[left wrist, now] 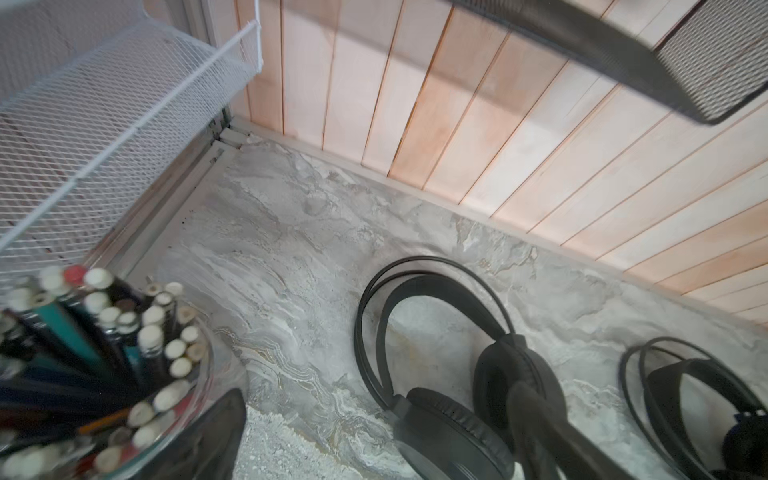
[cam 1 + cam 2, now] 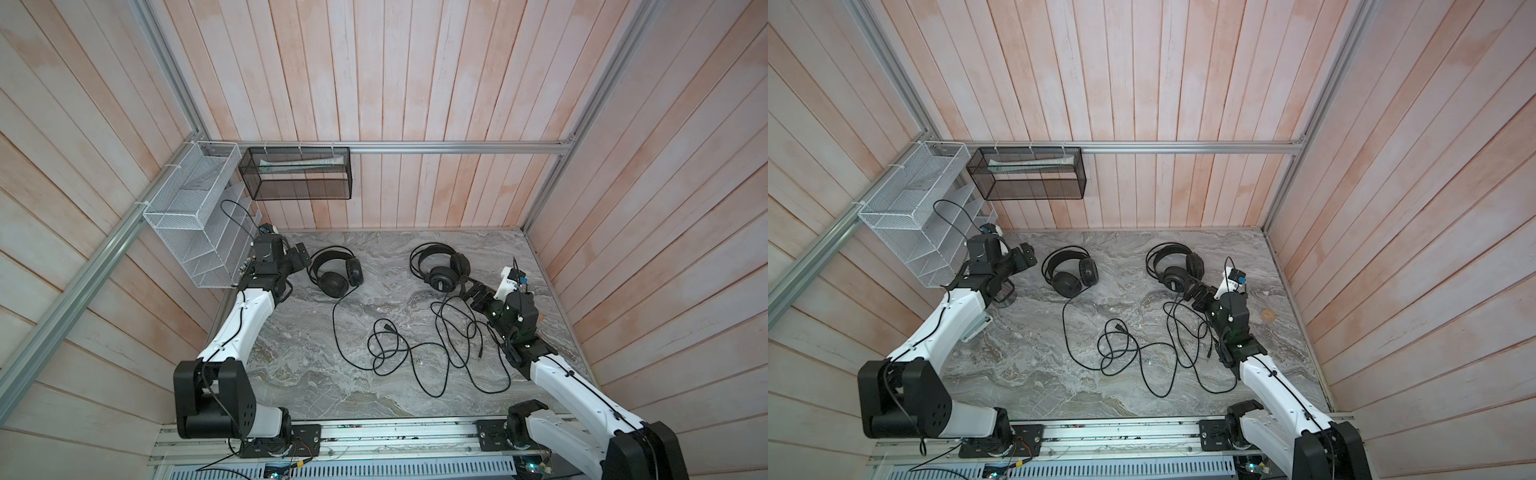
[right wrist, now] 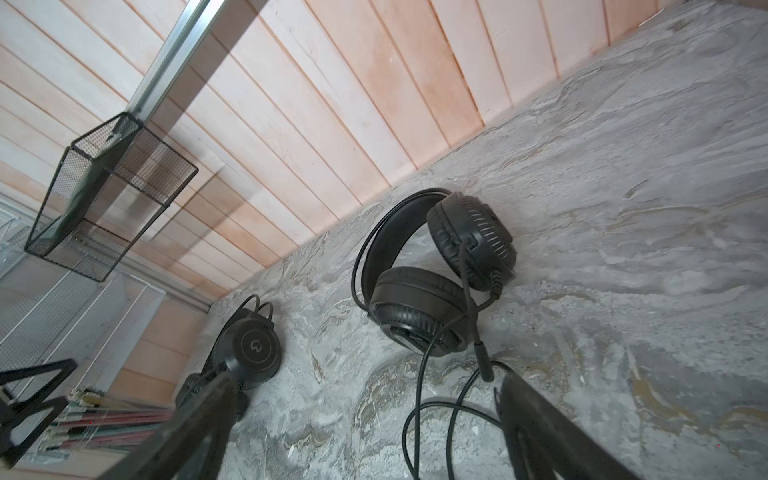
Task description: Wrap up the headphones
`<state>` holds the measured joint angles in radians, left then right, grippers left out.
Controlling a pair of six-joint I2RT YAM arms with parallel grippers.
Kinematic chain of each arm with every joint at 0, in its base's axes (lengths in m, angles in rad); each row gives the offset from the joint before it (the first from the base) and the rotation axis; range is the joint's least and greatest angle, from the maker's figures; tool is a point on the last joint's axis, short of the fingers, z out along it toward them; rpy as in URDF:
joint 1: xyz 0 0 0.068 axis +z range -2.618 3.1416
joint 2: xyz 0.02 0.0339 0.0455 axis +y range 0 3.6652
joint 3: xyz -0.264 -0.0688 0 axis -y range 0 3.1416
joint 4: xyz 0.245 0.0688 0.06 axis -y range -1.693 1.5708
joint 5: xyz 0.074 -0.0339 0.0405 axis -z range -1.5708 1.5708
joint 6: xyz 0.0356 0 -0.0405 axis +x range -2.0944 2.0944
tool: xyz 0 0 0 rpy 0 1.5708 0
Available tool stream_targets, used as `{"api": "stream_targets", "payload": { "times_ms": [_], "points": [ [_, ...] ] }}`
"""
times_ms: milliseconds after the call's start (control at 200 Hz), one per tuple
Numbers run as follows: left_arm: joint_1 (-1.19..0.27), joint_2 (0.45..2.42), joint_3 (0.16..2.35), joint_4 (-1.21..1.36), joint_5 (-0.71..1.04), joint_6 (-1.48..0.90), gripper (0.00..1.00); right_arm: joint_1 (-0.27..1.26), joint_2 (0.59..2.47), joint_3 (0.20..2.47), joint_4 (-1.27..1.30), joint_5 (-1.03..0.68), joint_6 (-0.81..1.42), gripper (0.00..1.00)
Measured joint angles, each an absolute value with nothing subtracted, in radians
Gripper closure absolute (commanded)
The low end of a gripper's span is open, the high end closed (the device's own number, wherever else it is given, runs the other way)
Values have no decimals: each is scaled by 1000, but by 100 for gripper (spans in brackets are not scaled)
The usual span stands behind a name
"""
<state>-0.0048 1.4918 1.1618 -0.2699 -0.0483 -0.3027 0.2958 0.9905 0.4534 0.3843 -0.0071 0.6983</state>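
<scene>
1. The left wrist view shows a pencil cup (image 1: 104, 374), mostly hidden in both top views
2. Two headsets lie near the back of the table (image 2: 332, 395): left headset (image 2: 334, 272) and right headset (image 2: 440, 268); their cables (image 2: 415, 349) tangle in front
3. Two grippers: left gripper (image 2: 302, 258) and right gripper (image 2: 473, 291), each beside its headset, fingers spread wide, empty

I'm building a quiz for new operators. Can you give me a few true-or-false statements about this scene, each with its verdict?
1. The smooth headset and the grille headset lie on the table. True.
2. The right hand grips a cable. False: it is open and grips nothing.
3. The cables are wound neatly. False: they sprawl in loose, crossing loops.
4. The left hand is open. True.
5. The black basket stands on the table. False: it hangs from the rail on the wall.
</scene>
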Motion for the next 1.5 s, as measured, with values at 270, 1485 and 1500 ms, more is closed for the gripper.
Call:
{"api": "stream_targets", "payload": {
  "times_ms": [270,1485,1500],
  "points": [
    [-62,1752,1318,-422,-83,-171,2,348,1039,453,409,-59,680,1],
    [-90,2275,1842,-647,-193,-122,45,388,1125,454,500,-228,650,3],
    [-90,2275,1842,-647,-193,-124,47,388,1125,454,500,-228,650,3]
  ]
}}
